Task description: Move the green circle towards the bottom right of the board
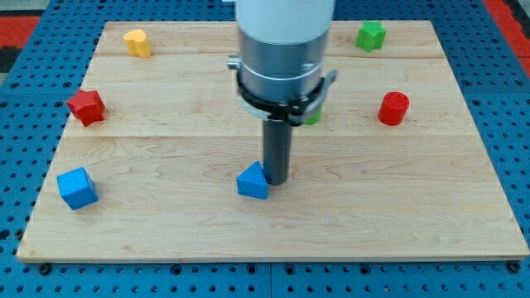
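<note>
Fingers are lacking; my tip (277, 180) is being rested touching the blue triangle (253, 181), on its right.
Green circle (312, 114) is being half hidden above the triangle; approach seems unfinished, and contact from its upper left is being called for.

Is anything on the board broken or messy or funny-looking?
Nothing is broken or spilled. One odd thing: my tip sits against the blue triangle, not the green circle, which is mostly hidden behind the arm. The other blocks sit scattered, apart from each other.
</note>
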You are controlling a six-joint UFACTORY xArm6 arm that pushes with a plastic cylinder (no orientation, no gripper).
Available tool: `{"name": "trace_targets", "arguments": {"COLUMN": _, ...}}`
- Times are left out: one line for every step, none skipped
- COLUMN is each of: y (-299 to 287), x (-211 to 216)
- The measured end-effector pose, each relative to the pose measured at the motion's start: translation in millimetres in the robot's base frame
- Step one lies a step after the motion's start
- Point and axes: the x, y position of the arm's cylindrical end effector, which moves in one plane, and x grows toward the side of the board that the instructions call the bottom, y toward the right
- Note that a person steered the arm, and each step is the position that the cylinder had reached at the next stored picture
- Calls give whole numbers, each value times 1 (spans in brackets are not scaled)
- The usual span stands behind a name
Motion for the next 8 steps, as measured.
{"name": "trace_targets", "arguments": {"y": -1, "x": -34}}
{"name": "trace_targets", "arguments": {"y": -37, "x": -20}}
{"name": "trace_targets", "arguments": {"y": -36, "x": 25}}
{"name": "trace_targets", "arguments": {"y": -35, "x": -4}}
{"name": "trace_targets", "arguments": {"y": -23, "x": 5}}
{"name": "trace_targets", "arguments": {"y": -20, "x": 12}}
{"name": "trace_targets", "arguments": {"y": -29, "x": -61}}
{"name": "trace_targets", "arguments": {"y": -41, "x": -114}}
